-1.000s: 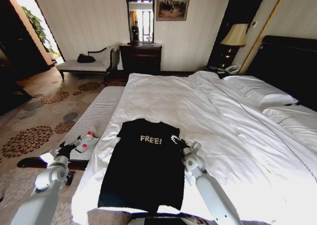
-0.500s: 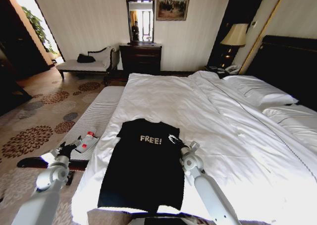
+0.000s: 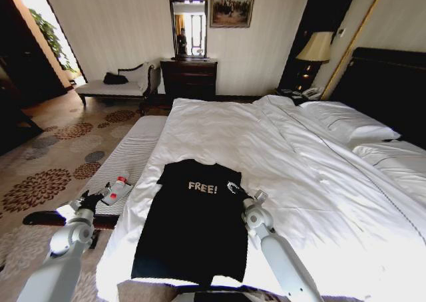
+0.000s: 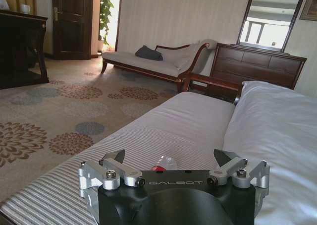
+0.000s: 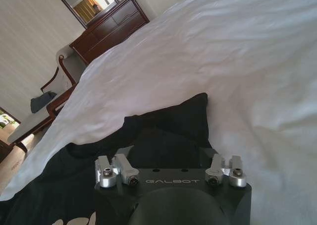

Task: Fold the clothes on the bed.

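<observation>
My right end effector has crept slightly leftward over the black T-shirt, which lies flat on the bed near its foot. Its fingers seem to be closing at the shirt's edge, though I cannot tell. My left end effector, released, hovers beside the striped bench.

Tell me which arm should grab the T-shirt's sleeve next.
Right, probably. The right claw sits at the T-shirt by its sleeve, on the bed. The left claw hangs off the mattress, over the striped bench near a bottle.
</observation>
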Controlling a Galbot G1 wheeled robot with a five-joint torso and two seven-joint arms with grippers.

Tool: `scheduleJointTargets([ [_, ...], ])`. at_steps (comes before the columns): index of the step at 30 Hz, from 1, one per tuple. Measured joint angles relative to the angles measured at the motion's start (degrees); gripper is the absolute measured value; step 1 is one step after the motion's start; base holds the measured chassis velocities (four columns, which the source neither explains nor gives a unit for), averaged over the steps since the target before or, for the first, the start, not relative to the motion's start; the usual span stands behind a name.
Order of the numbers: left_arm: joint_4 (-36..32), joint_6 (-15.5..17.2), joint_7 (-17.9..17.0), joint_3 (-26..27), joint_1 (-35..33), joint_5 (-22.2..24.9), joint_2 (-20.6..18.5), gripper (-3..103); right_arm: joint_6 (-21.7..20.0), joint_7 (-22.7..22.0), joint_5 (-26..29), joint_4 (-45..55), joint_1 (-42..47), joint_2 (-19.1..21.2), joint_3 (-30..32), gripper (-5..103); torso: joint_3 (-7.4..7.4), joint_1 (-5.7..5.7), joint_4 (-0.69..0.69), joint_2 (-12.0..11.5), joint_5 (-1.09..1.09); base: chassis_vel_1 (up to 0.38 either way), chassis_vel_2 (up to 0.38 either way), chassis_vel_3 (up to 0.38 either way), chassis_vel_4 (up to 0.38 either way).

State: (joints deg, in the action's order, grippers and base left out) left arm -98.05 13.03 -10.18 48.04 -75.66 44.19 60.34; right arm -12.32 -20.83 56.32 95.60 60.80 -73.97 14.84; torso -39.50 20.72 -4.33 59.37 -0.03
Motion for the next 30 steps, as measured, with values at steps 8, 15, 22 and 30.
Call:
scheduleJointTargets([
  [8, -0.05, 0.00, -0.02, 0.01, -0.04, -0.02, 0.02, 100, 0.04, 0.00, -0.01, -0.21, -0.02, 0.05, 0.11, 47, 0.00, 0.00, 0.00, 0.00, 0.00, 0.000, 0.000, 0.000, 0.000],
  [15, -0.12, 0.01, -0.05, 0.02, -0.03, -0.07, 0.07, 100, 0.13, 0.00, -0.19, -0.47, 0.07, 0.12, 0.27, 15, 0.00, 0.00, 0.00, 0.00, 0.00, 0.000, 0.000, 0.000, 0.000],
  [22, -0.15, 0.02, -0.08, -0.01, -0.16, -0.17, 0.13, 100, 0.16, -0.17, -0.22, -0.21, 0.03, 0.19, 0.29, 1, 0.00, 0.00, 0.00, 0.00, 0.00, 0.000, 0.000, 0.000, 0.000],
  [30, -0.16, -0.01, -0.11, 0.12, -0.38, -0.23, 0.14, 100, -2.70, -3.98, -0.67, 2.53, -0.78, 2.95, 0.59, 0, 0.00, 0.00, 0.00, 0.00, 0.01, 0.000, 0.000, 0.000, 0.000],
])
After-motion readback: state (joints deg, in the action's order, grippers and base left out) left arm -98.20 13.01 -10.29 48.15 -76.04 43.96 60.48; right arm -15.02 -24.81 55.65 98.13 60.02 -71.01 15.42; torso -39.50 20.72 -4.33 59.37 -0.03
